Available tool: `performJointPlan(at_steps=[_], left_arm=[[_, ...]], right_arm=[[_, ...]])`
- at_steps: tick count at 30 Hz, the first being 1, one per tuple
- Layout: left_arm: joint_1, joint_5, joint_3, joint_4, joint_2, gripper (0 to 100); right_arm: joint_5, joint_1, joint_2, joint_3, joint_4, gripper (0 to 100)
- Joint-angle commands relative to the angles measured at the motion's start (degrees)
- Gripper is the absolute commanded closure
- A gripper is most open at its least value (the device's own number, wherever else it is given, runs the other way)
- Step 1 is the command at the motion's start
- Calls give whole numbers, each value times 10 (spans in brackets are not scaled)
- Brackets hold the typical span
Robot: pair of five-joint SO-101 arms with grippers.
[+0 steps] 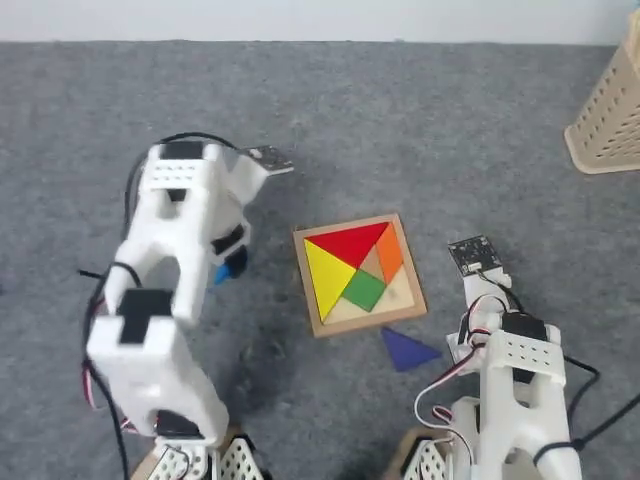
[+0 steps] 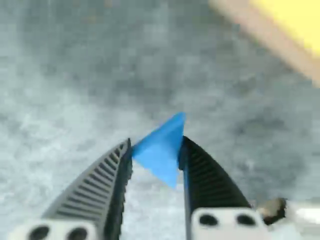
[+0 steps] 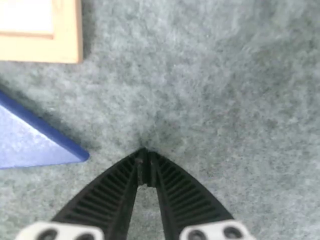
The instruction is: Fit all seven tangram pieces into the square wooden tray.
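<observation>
The square wooden tray [image 1: 308,282] lies mid-table holding red [image 1: 350,244], yellow [image 1: 327,280], orange [image 1: 390,254] and green [image 1: 364,290] pieces. A dark blue triangle [image 1: 406,349] rests on the carpet just in front of the tray; its corner [image 3: 30,140] is beside my right gripper [image 3: 145,167], which is shut and empty. My left gripper [image 2: 156,152] is shut on a light blue triangle [image 2: 161,147], held above the carpet left of the tray; the piece peeks out under the left arm [image 1: 228,268]. A tray corner [image 2: 270,32] with yellow shows far off in the left wrist view.
A perforated wooden stand [image 1: 612,110] sits at the far right edge. Grey carpet [image 1: 400,130] covers the table, open behind the tray. The tray's corner [image 3: 65,35] lies close to my right gripper.
</observation>
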Motion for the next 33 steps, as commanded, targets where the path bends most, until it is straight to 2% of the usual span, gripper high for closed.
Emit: performJointPlan(at_steps=[1, 6, 10, 18, 28, 33], left_arm=[[133, 48, 106, -13, -182, 908], [278, 127, 204, -119, -266, 907], [331, 185, 191, -171, -224, 908], [364, 193, 128, -176, -86, 909], [360, 193, 131, -175, -71, 904], [348, 190, 131, -175, -71, 836]], right_arm=[[7, -7, -12, -2, -9, 992], [7, -7, -12, -1, -9, 992], [7, -7, -12, -1, -9, 992], [7, -7, -12, -1, -9, 992], [7, -7, -12, -1, -9, 992], [7, -7, -12, -1, -9, 992]])
